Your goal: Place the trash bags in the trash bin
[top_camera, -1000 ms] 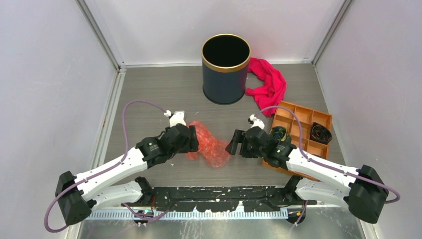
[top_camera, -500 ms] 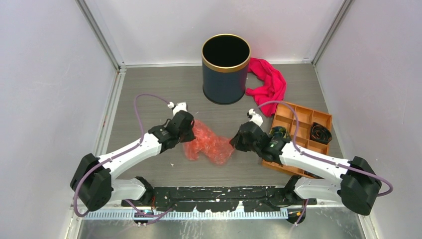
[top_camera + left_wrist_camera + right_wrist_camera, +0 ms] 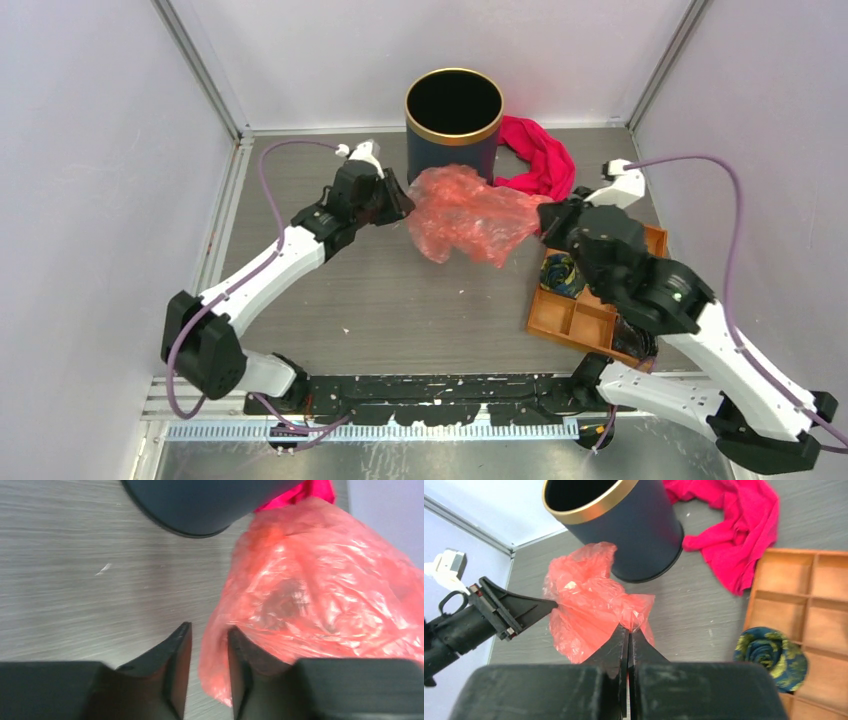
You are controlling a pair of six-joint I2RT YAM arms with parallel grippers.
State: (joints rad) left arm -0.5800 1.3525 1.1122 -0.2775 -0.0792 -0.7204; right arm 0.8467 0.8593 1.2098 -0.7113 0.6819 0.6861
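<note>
Only the right gripper has the trash bag [image 3: 465,212]. The left gripper [image 3: 405,205] is opening beside the bag, and the right gripper [image 3: 542,217] is pinched tight on the opposite edge. The film is between them, with the trash bin [image 3: 452,160] just beyond both. It looks feather-light, limp and slick. I'd judge gathered folds grip best, since a single layer could slip or tear.

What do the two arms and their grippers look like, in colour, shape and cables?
The left arm and the right arm have white links between black joint housings. The left gripper and the right gripper are black, each with two tapering wedge-shaped fingers. A lilac cable loops along each arm.
</note>
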